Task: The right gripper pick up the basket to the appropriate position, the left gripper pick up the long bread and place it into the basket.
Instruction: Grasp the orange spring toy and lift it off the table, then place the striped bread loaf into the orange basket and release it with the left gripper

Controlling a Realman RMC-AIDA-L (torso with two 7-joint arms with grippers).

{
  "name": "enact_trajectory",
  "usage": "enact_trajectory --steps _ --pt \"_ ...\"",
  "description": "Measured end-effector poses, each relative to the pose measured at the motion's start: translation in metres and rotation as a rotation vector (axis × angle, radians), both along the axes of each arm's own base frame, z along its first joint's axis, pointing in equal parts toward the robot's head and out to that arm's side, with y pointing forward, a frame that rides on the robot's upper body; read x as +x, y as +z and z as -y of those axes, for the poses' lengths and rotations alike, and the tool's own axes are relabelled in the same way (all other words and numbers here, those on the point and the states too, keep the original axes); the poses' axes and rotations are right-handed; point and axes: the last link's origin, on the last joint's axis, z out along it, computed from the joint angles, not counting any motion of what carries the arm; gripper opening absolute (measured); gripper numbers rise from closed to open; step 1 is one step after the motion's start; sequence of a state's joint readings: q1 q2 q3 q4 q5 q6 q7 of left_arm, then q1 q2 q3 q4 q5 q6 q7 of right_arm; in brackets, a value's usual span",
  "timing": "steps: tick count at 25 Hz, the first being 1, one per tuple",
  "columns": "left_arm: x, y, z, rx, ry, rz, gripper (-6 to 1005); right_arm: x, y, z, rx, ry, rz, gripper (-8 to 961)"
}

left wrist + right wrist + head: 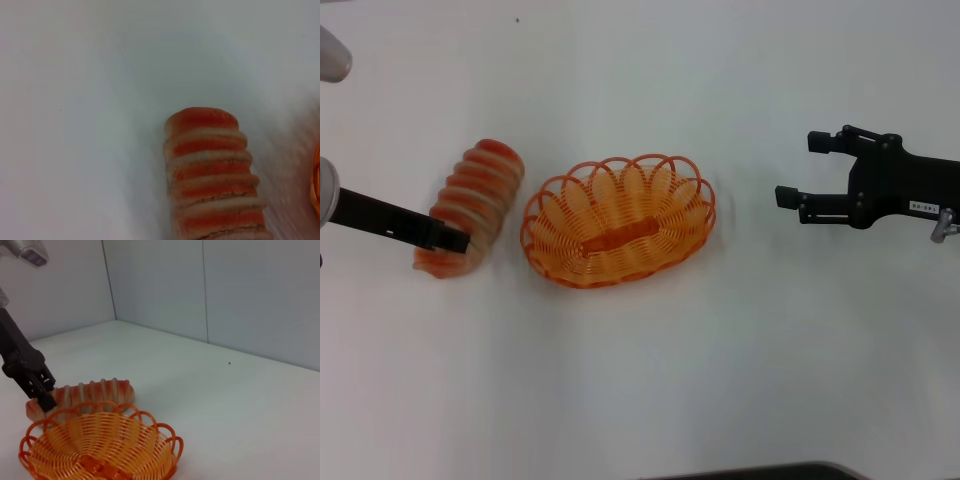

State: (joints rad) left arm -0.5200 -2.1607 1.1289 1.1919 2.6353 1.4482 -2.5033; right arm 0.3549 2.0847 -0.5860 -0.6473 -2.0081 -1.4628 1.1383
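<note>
Bread first: the long bread (470,205) lies on the white table (650,380) just left of the basket (618,220), close to its rim but apart. The left gripper (448,240) sits at the loaf's near end; whether its fingers clamp it I cannot tell. Well right of the basket, the right gripper (802,170) hangs with fingers spread, empty.

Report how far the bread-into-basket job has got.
Done, apparently: the basket sits mid-table, released; the right gripper hangs open, well clear of it. In hand: the left gripper is at the long bread, near one end; a firm grasp cannot be confirmed. Left: lift the bread, which lies on the table beside the basket, and place it inside.
</note>
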Motion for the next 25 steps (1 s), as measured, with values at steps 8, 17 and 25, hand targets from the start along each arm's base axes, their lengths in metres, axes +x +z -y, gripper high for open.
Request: enact_trajectory --steps 8,17,25 --pt "-0.001 0.003 -0.002 0.015 0.0 0.001 379 -0.001 -0.001 -0.001 -0.003 0.005 0.002 946" --pt "0.004 0.016 -0.008 0.054 -0.035 0.003 297 -0.002 -0.001 -0.001 -0.005 0.007 0.001 946" --pt "0.051 0.049 -0.009 -0.013 -0.328 0.031 253 -0.003 -0.001 -0.001 -0.01 0.007 -0.005 945"
